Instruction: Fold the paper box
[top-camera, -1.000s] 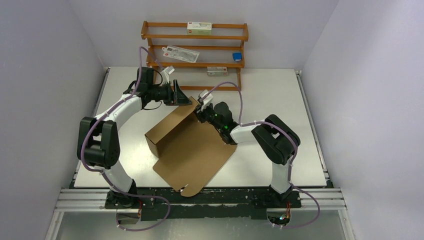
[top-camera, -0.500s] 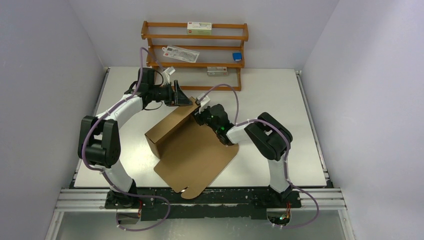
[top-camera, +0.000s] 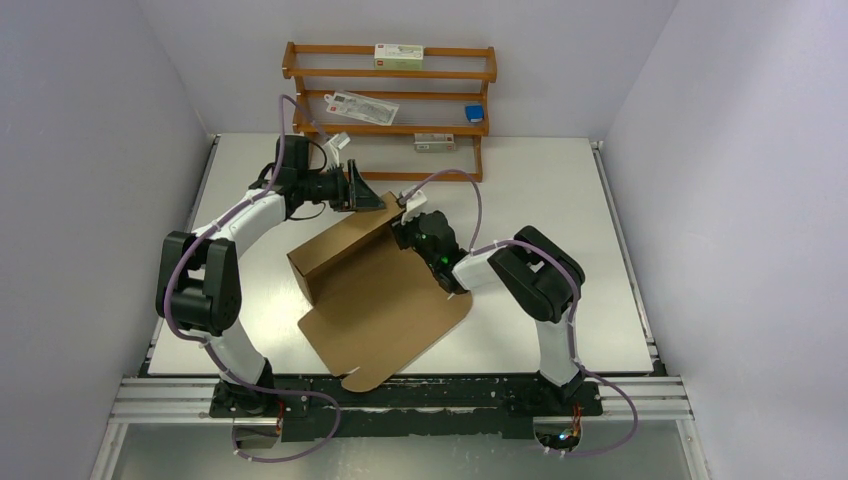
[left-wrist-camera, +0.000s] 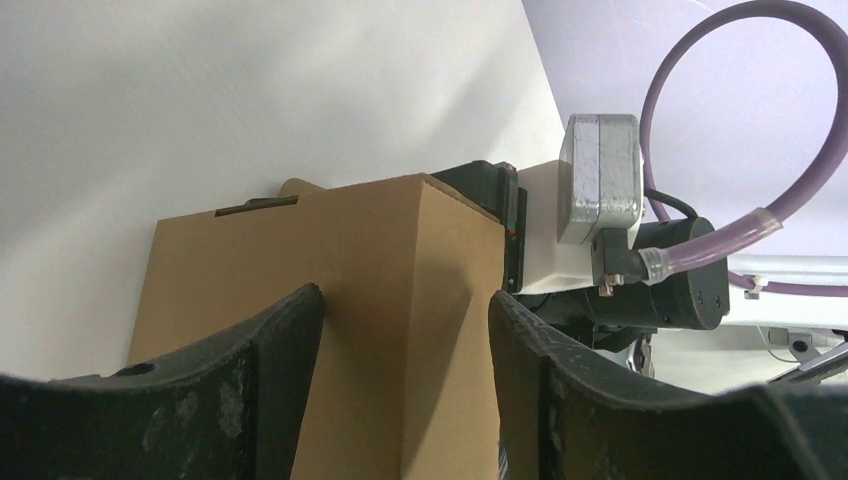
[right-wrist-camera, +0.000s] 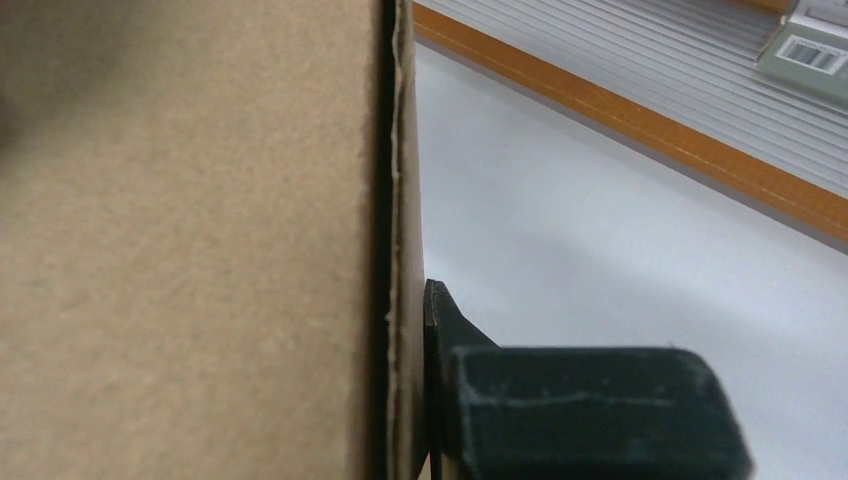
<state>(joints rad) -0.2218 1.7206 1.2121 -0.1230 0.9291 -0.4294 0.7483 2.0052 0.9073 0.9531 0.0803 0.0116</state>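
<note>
White surface (top-camera: 560, 200) between pale walls (top-camera: 90, 150) carries the paper box (top-camera: 385, 300), its big sheet lying flat and one long panel raised along the far side. Only the overhead view shows that whole shape. Left jaws (left-wrist-camera: 405, 300) stand wide in their wrist view, the raised panel's end just ahead between them. Right jaws (top-camera: 402, 225) close narrowly on that panel. Their wrist view shows one finger (right-wrist-camera: 590, 410) flat against the cardboard edge, the other hidden behind it.
</note>
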